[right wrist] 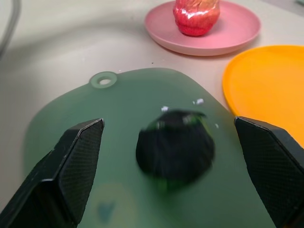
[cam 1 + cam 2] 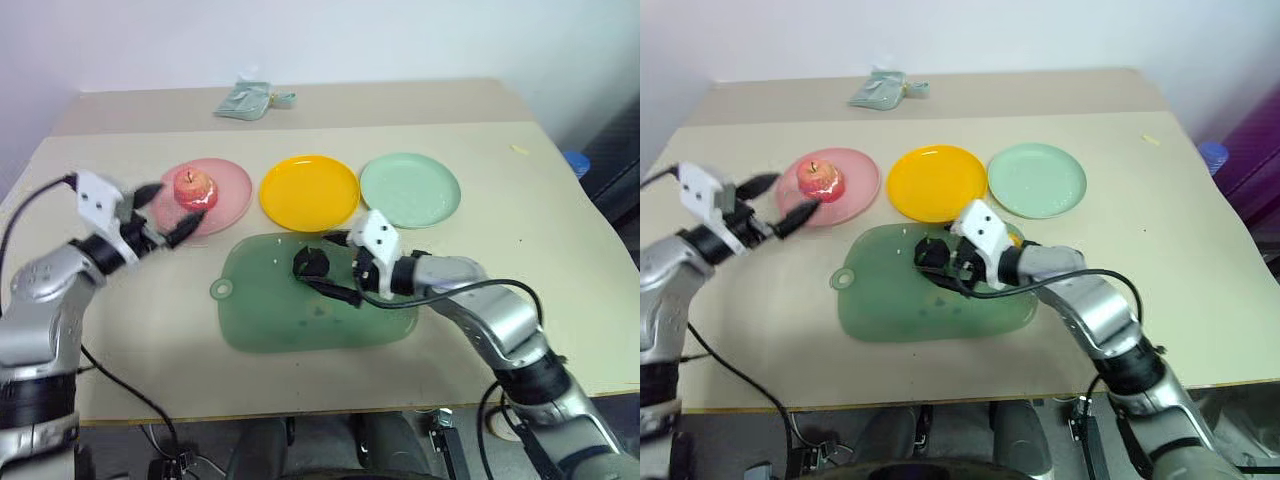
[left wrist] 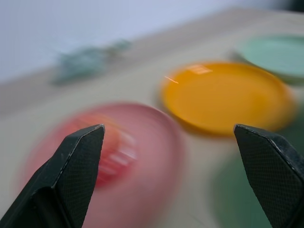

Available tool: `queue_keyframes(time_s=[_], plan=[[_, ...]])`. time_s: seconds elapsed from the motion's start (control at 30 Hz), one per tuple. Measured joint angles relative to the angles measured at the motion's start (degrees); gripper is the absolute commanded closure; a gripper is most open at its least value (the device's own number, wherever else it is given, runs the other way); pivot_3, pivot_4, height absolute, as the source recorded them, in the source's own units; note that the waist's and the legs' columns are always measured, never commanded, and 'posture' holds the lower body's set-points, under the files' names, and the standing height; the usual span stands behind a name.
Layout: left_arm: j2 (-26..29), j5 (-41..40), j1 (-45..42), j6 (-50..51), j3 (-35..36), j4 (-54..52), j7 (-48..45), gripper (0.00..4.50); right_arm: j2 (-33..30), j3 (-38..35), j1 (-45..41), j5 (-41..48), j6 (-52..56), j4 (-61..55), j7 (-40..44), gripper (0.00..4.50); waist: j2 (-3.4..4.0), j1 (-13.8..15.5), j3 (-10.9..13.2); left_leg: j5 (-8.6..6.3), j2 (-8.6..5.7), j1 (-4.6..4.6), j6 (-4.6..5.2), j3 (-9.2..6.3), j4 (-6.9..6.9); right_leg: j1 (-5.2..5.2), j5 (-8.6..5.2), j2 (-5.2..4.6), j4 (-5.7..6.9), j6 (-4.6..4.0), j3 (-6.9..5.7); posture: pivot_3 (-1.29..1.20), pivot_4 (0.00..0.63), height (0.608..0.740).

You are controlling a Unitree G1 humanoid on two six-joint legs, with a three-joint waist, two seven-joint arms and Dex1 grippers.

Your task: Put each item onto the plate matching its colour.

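Note:
The red-pink apple [image 2: 194, 187] stands on the pink plate [image 2: 228, 200]. My left gripper [image 2: 168, 212] is open just to the left of the apple, not touching it. The yellow plate [image 2: 310, 192] and the mint green plate [image 2: 410, 190] hold nothing. The dark green knobbly ball [image 2: 311, 263] lies on the translucent green mat [image 2: 290, 320]. My right gripper [image 2: 332, 266] is open, and its fingers reach toward the ball from the right, one on each side. In the right wrist view the ball [image 1: 175, 149] lies just ahead, between the fingertips. A bit of the orange fruit [image 2: 1013, 238] peeks out behind the right gripper.
A small pale green packet [image 2: 250, 100] lies at the far edge of the table. A blue object [image 2: 575, 162] sits beyond the table's right edge. Cables trail from both arms over the near part of the table.

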Motion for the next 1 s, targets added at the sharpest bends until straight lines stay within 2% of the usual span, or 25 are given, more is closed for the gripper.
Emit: queue_keyframes(time_s=[0.2,0.3,0.33,0.43,0.57,0.73,0.8,0.87,1.0], plan=[[1.7,-1.7,11.1,3.5,-2.3,-9.8,-3.9,0.06,2.5,2.5,-1.4,-4.1,2.3,5.8,-0.6,0.0,0.0,-0.2,0.0,0.0,0.0,0.0,0.0,-0.02,-0.02,0.0,0.0,0.02,-0.01,-0.01,-0.03,0.0,0.15,0.74],[1.7,-1.6,12.2,3.7,-3.0,-11.0,-3.5,0.0,3.5,2.7,-1.4,-4.9,2.7,6.3,-0.6,0.85,0.0,-0.3,0.0,0.0,0.0,0.01,0.01,-0.02,-0.02,0.0,0.0,0.04,0.0,-0.01,-0.03,0.0,0.15,0.74],[1.4,-1.8,12.2,3.9,-3.1,-11.4,-3.2,0.0,4.1,2.6,-1.5,-5.1,2.7,6.3,-0.9,1.31,0.0,-0.3,0.0,0.0,0.0,0.01,0.01,-0.02,-0.02,0.0,0.0,0.04,0.0,-0.01,-0.03,0.0,0.15,0.74],[1.2,-2.5,12.3,4.4,-3.2,-12.4,-2.8,0.0,5.5,0.2,-2.5,-5.1,2.7,6.0,-2.2,1.31,0.01,-0.4,0.0,0.0,0.0,0.01,0.01,-0.01,-0.02,0.0,0.0,0.04,0.0,0.0,-0.03,0.0,0.15,0.74],[0.4,-2.9,12.5,5.1,-4.9,-13.9,-2.8,0.0,6.1,-8.8,-8.8,-5.2,3.8,7.5,-7.0,1.31,0.01,-0.2,0.0,0.0,-0.01,0.01,0.01,-0.02,-0.01,0.01,0.0,0.04,0.0,0.0,-0.04,0.0,0.15,0.74],[-1.3,-3.1,10.6,5.3,-8.4,-14.4,-1.9,0.0,4.1,-16.9,-14.3,-8.3,2.6,22.8,-12.4,1.31,0.0,-0.1,0.0,0.0,-0.05,0.02,0.01,0.02,-0.02,0.02,0.0,0.03,-0.01,-0.01,-0.04,0.0,0.15,0.74],[-1.9,-3.0,9.7,4.9,-9.0,-14.2,-2.1,0.0,3.6,-18.0,-14.9,-9.6,0.1,30.5,-12.9,0.8,0.01,-0.4,0.0,0.0,-0.09,0.02,0.01,0.09,-0.05,-0.01,0.0,0.04,-0.01,-0.01,-0.01,0.0,0.15,0.74],[-2.2,-2.6,9.5,3.5,-10.0,-12.7,-3.2,0.0,3.5,-18.4,-15.0,-10.9,-4.1,36.0,-12.7,0.03,0.09,-0.7,0.0,-0.01,-0.11,0.02,0.01,0.18,-0.11,-0.09,0.0,0.09,0.0,-0.01,0.06,0.0,0.15,0.74],[-3.3,-0.9,9.9,0.7,-11.2,-9.0,-4.7,0.0,1.2,-18.5,-14.4,-11.5,-11.5,34.3,-7.4,0.03,0.23,-1.6,0.1,-0.01,-0.05,-0.02,0.02,0.17,-0.17,-0.17,0.0,0.12,0.02,-0.01,0.08,0.0,0.15,0.74]])
